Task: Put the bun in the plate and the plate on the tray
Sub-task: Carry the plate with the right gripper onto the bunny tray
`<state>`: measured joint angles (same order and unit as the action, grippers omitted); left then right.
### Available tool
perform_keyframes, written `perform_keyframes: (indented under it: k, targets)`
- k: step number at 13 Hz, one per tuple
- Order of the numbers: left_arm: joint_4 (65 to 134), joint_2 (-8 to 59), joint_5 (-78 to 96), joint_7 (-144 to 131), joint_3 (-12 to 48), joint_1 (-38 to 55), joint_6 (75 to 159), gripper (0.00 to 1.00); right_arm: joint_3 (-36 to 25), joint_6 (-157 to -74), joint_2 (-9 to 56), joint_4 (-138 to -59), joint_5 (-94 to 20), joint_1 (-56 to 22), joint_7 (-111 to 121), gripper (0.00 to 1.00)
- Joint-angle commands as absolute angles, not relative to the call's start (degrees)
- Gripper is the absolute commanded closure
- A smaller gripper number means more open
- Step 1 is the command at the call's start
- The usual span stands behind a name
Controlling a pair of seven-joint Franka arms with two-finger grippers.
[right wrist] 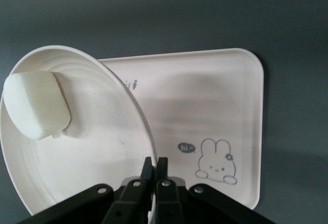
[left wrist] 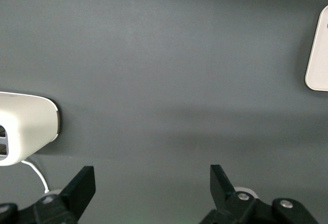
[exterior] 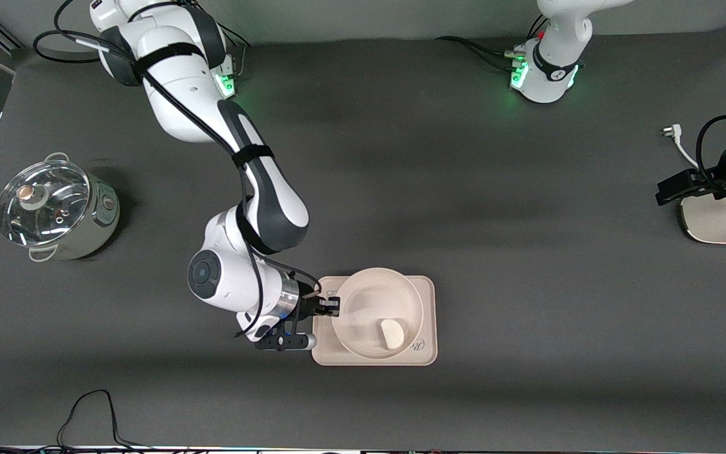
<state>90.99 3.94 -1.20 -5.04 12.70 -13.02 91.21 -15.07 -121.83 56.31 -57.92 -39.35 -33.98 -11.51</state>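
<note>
1. Front view: right gripper [exterior: 333,307] clamped on the rim of the plate [exterior: 363,299], at the edge toward the right arm's end of the table. Plate over the tray [exterior: 427,328], held in the air well above it; no contact yet. Bun [exterior: 391,333] lying in the plate, on the part nearer the camera. Left gripper [exterior: 670,188] parked at the left arm's end of the table, over a pale base [exterior: 706,221], waiting. Lidded steel pot [exterior: 54,209] well apart, at the right arm's end.

2. Left wrist view: left gripper [left wrist: 152,188] spread wide with nothing between the fingers [left wrist: 82,188], only dark table [left wrist: 164,55] under them. Corner of a white device [left wrist: 25,131] in shot, plus a pale corner [left wrist: 319,55] farther off, probably the tray.

3. Right wrist view: fingers [right wrist: 148,175] pinched tight on the plate rim [right wrist: 146,137]; bun [right wrist: 36,105] seated in the plate [right wrist: 92,147], away from the grip. Tray [right wrist: 220,101] underneath, rabbit drawing [right wrist: 218,162] uncovered beside the plate.

4. Step in hand, as judged: setting the plate down. Best done by lowering level so the bun stays put, keeping the plate inside the tray's raised edge, confirming flat contact, then opening gently and backing off without dragging the rim.
</note>
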Motion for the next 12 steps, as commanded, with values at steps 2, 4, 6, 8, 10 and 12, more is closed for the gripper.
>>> perform_keyframes:
  k: [2, 4, 6, 8, 10, 12]
  targets:
    - [89.56, 4.66, -1.58, -4.83, 12.39, -12.3, 90.44, 0.0, -14.33, -125.07, 62.83, -54.58, -38.85, -33.22, -13.54, 1.0]
    - [89.47, 4.66, -1.49, -4.92, 12.48, -12.22, 90.44, 0.0, -13.46, -125.68, 64.5, -54.58, -39.28, -33.22, -13.36, 1.0]
    - [89.47, 4.66, -1.49, -4.92, 12.48, -12.22, 90.44, 0.0, -12.83, -125.77, 64.86, -54.93, -39.64, -33.22, -13.27, 1.0]
    - [89.47, 4.66, -1.49, -4.92, 12.48, -12.3, 90.44, 0.0, -12.83, -125.86, 64.86, -55.81, -39.64, -33.22, -13.18, 0.95]
    - [89.47, 4.66, -1.58, -4.92, 12.48, -12.3, 90.44, 0.0, -12.83, -125.77, 64.25, -55.9, -39.55, -33.22, -13.45, 0.12]
    - [89.47, 4.66, -1.67, -4.83, 12.48, -12.3, 90.44, 0.0, -13.01, -124.46, 61.98, -55.99, -38.85, -33.13, -13.62, 0.0]
